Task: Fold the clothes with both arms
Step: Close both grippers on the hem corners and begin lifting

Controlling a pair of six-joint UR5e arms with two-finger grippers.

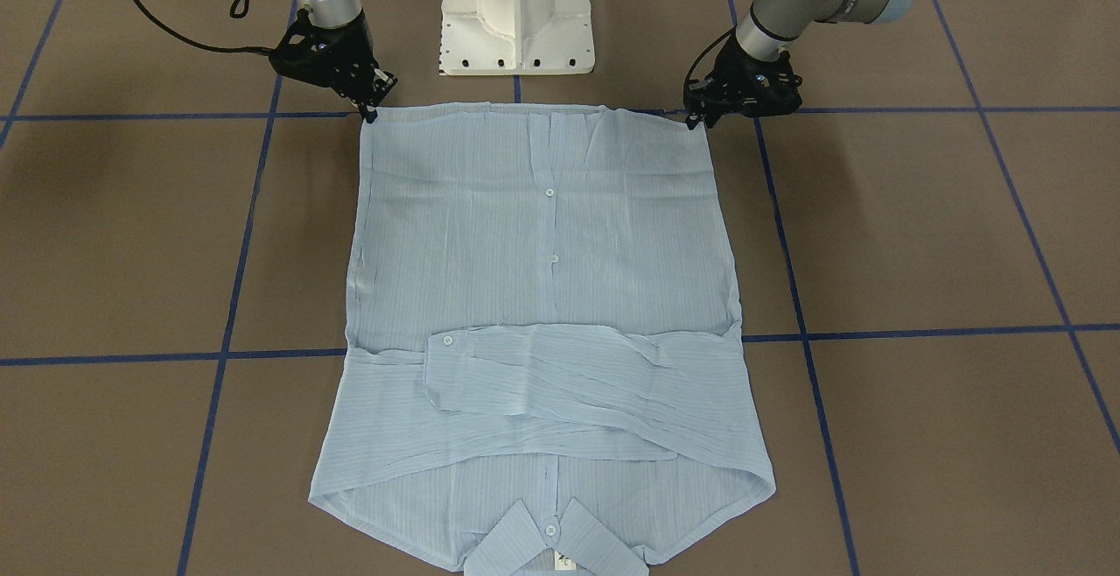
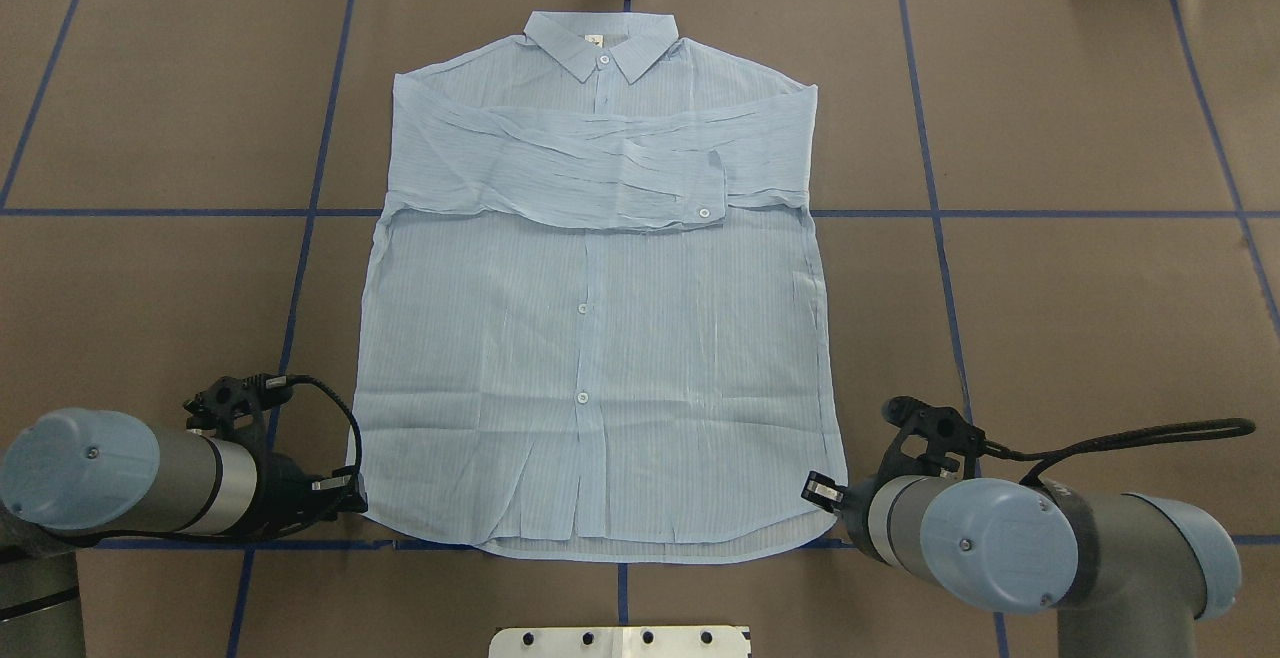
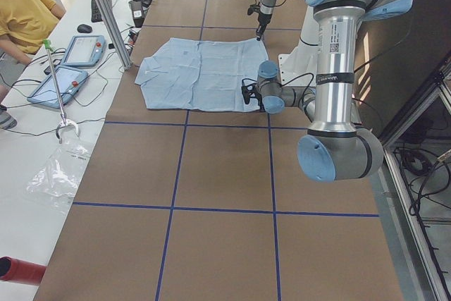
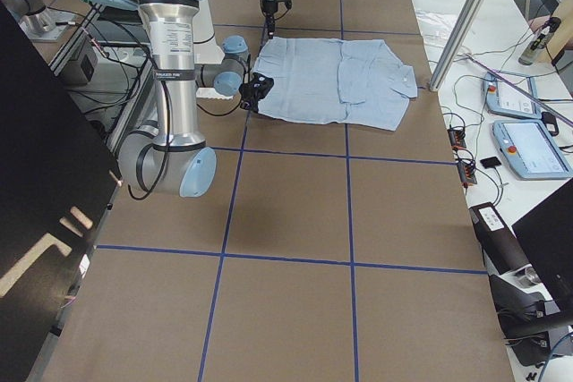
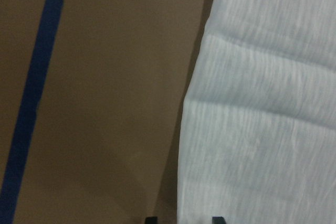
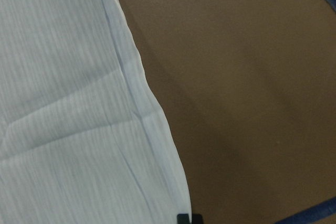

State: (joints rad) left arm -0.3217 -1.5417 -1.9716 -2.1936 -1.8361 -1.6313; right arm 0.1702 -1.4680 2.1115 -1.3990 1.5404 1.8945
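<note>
The light blue striped shirt (image 2: 600, 338) lies flat and front-up on the brown table, collar (image 2: 603, 43) at the far side, both sleeves folded across the chest. Its hem faces the robot's base. My left gripper (image 2: 355, 498) sits at the hem's left corner; in the left wrist view its fingertips (image 5: 152, 220) stand apart with the shirt edge (image 5: 262, 129) between them. My right gripper (image 2: 815, 490) is at the hem's right corner; the right wrist view shows its tips (image 6: 189, 219) pressed together on the shirt edge (image 6: 63, 103).
The white pedestal base (image 1: 516, 16) stands just behind the hem. Blue tape lines (image 2: 310, 208) grid the brown table. In the exterior left view a person in yellow (image 3: 21, 12) sits at a side bench with tablets (image 3: 77, 51) and cables.
</note>
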